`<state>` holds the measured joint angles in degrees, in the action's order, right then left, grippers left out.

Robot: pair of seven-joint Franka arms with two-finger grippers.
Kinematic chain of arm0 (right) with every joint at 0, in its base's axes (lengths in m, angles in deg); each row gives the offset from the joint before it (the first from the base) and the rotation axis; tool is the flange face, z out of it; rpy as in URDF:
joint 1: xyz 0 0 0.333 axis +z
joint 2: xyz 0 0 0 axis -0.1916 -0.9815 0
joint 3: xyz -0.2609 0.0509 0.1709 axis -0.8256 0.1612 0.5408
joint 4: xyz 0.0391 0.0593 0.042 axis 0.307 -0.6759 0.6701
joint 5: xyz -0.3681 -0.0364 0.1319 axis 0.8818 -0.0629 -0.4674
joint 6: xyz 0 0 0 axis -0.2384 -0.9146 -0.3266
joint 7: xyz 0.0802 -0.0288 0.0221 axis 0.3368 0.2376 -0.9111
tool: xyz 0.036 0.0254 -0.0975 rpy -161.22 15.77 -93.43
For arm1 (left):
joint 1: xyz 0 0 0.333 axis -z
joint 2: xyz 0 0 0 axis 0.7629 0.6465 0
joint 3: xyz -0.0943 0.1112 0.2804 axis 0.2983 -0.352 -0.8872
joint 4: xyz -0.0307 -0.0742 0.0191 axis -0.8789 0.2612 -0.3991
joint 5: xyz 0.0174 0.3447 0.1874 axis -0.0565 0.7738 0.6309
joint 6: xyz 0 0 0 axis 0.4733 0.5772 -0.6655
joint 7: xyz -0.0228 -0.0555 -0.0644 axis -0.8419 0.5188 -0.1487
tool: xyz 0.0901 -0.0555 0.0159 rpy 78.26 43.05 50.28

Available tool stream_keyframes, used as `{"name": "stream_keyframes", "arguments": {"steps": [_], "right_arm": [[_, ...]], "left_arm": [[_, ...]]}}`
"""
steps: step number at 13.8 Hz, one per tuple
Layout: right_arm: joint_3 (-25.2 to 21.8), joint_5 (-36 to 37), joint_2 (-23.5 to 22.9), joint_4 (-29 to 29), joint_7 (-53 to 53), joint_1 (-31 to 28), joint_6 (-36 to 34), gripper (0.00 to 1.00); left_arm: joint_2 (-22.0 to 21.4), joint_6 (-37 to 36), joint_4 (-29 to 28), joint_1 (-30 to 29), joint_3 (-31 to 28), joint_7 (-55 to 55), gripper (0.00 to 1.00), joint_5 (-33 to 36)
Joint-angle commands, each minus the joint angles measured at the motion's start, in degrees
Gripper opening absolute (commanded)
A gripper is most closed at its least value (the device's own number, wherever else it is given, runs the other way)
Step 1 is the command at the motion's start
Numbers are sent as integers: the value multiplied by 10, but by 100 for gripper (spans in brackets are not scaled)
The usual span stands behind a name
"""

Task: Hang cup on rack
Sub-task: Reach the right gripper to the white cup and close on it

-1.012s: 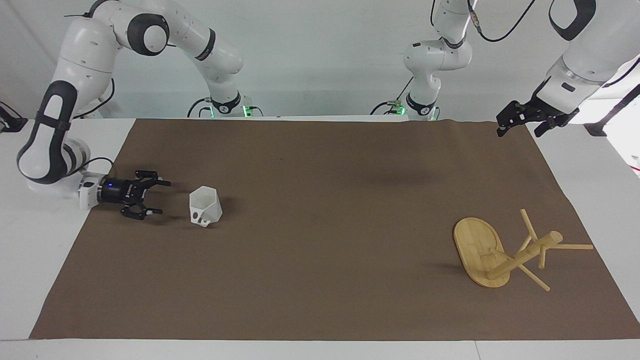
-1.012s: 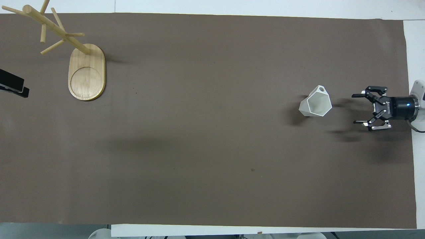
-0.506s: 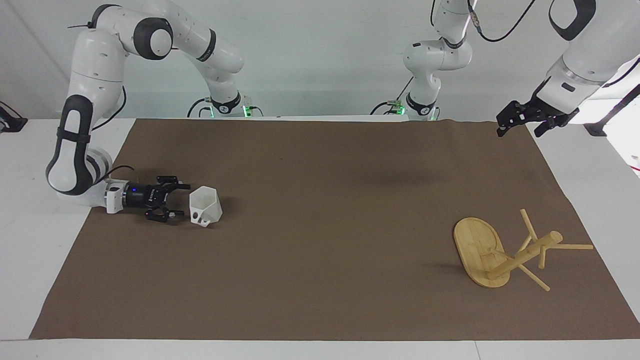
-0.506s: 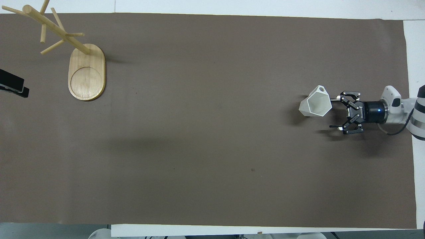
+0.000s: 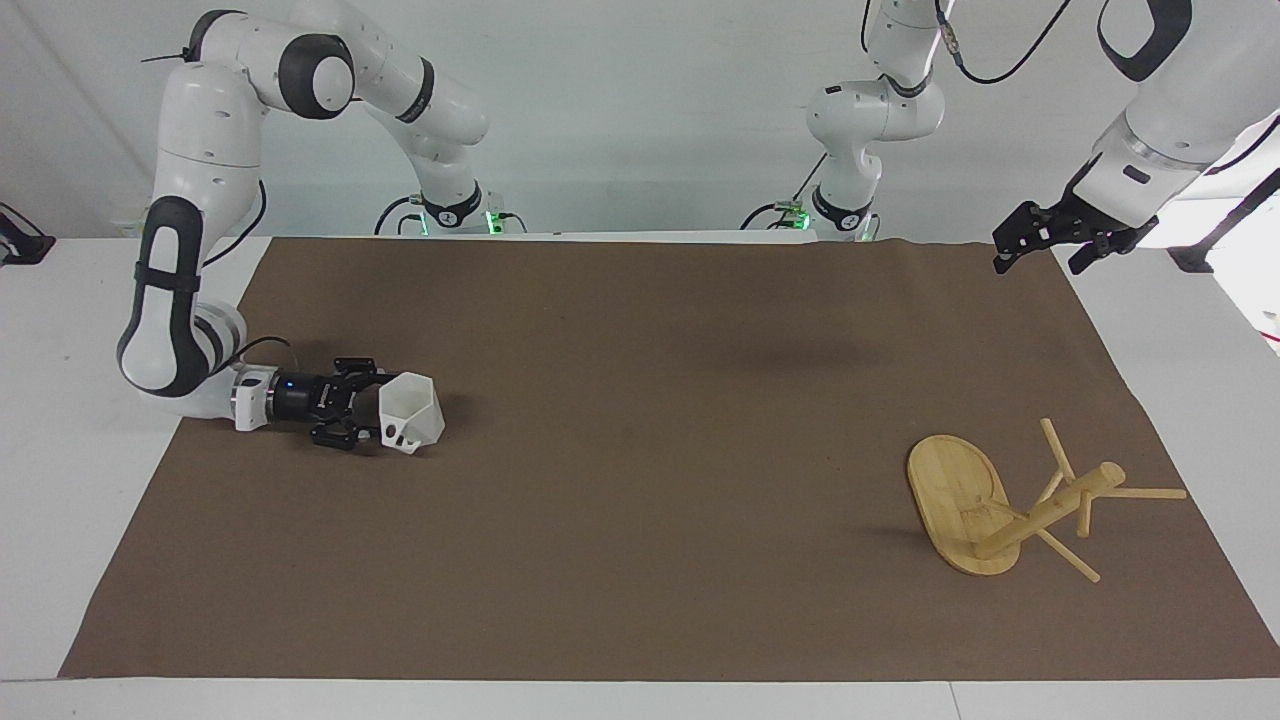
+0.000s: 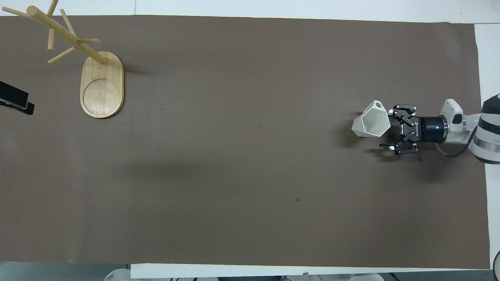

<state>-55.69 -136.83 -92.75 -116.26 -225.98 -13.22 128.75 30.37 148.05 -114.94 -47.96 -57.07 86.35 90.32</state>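
At the cup (image 5: pixel 411 410), right gripper (image 5: pixel 362 407) has closed in, fingers spread; left gripper (image 5: pixel 1040 243) waits, fingers unclear.

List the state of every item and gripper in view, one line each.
cup: upright on the brown mat, not hung, not lifted.
rack: standing on its oval base, pegs bare.
right gripper: low beside the cup, open, fingers at its wall.
left gripper: waits raised over the mat's corner at its own end.
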Motion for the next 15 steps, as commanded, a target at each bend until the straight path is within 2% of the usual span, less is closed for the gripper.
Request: {"name": "stream_keyframes", "arguments": {"steps": [1,12,13,14,15], "right_arm": [[0,-26,18,-27,-12,12,21,100],[1,-28,23,-45,-30,33,21,99],[1,-28,23,-44,-31,37,22,95],[1,-30,23,-43,-36,47,22,84],[1,-37,22,-43,-42,49,23,62]], "left_arm": [[-10,-3,-12,-3,0,-3,100,-2],[-10,-3,-12,-3,0,-3,100,-3],[-10,-3,-12,-3,0,-3,100,-3],[-10,-3,-12,-3,0,-3,100,-2],[-10,-3,-11,-3,0,-3,100,-3]]}}
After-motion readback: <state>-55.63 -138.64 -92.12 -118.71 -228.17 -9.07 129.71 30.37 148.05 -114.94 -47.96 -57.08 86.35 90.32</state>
